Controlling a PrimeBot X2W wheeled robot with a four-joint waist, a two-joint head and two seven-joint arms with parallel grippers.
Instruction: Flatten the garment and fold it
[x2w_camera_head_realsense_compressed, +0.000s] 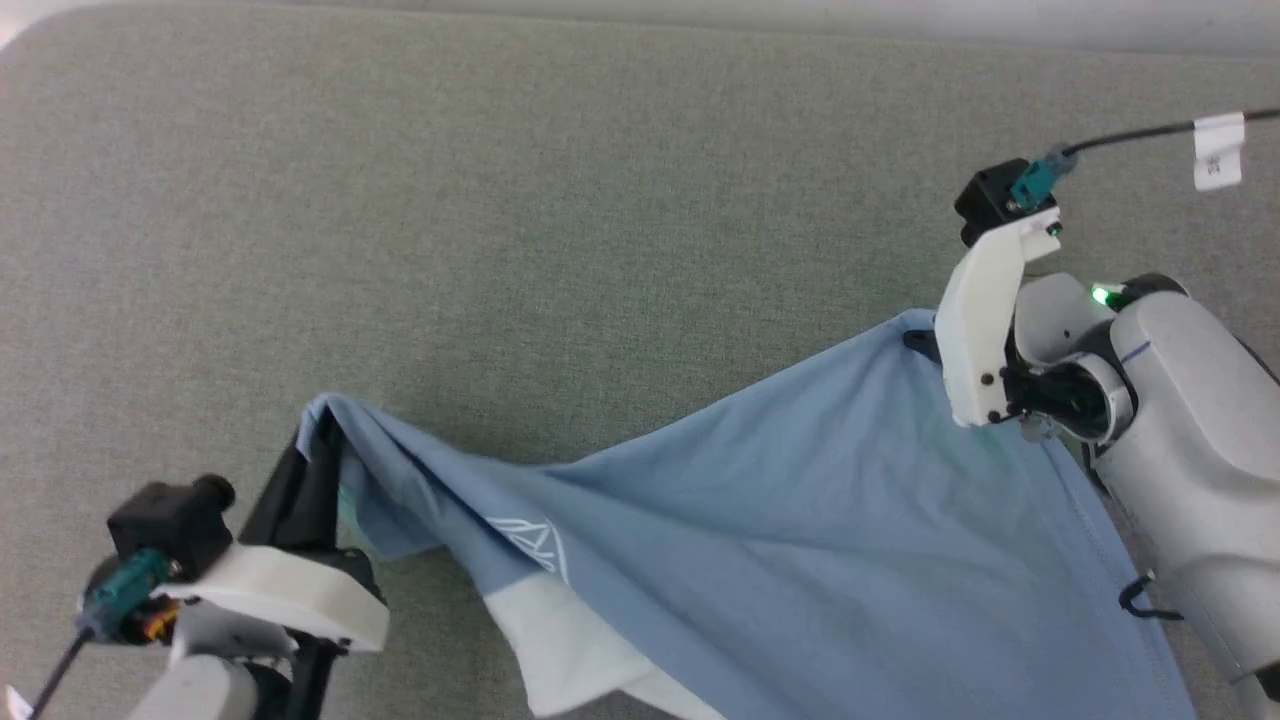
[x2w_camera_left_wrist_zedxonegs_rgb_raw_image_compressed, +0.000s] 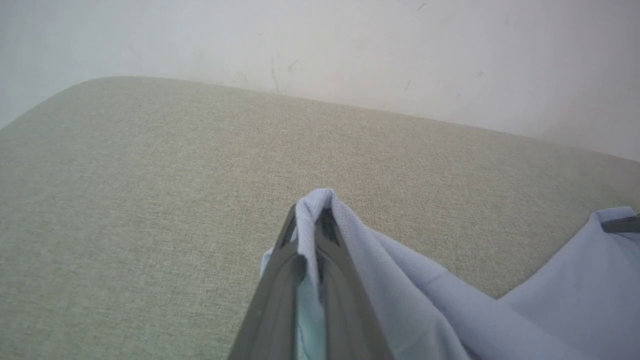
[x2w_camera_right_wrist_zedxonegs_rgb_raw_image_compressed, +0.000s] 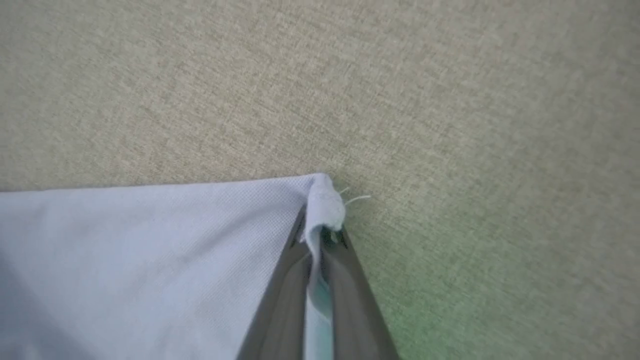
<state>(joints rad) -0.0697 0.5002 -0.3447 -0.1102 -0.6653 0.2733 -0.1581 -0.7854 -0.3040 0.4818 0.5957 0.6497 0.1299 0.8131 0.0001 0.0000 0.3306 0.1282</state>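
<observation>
Head view: arms spread wide, left pincer (x2w_camera_head_realsense_compressed: 316, 442) and right pincer (x2w_camera_head_realsense_compressed: 920, 342) each pinching the garment (x2w_camera_head_realsense_compressed: 800, 520).

We see a rounded, pale grey right forearm (x2w_camera_head_realsense_compressed: 1190, 430) with a thin blue mark (x2w_camera_head_realsense_compressed: 1135, 352) and a glowing green light (x2w_camera_head_realsense_compressed: 1100, 295); its white bracket (x2w_camera_head_realsense_compressed: 985, 310) shows dark screws (x2w_camera_head_realsense_compressed: 992, 416); above sits a black camera block (x2w_camera_head_realsense_compressed: 988, 200) with teal connector (x2w_camera_head_realsense_compressed: 1030, 184), black cable (x2w_camera_head_realsense_compressed: 1130, 135) and white tag (x2w_camera_head_realsense_compressed: 1218, 150); the left gripper (x2w_camera_left_wrist_zedxonegs_rgb_raw_image_compressed: 311, 227) has long dark grey fingers (x2w_camera_left_wrist_zedxonegs_rgb_raw_image_compressed: 272, 310).
</observation>
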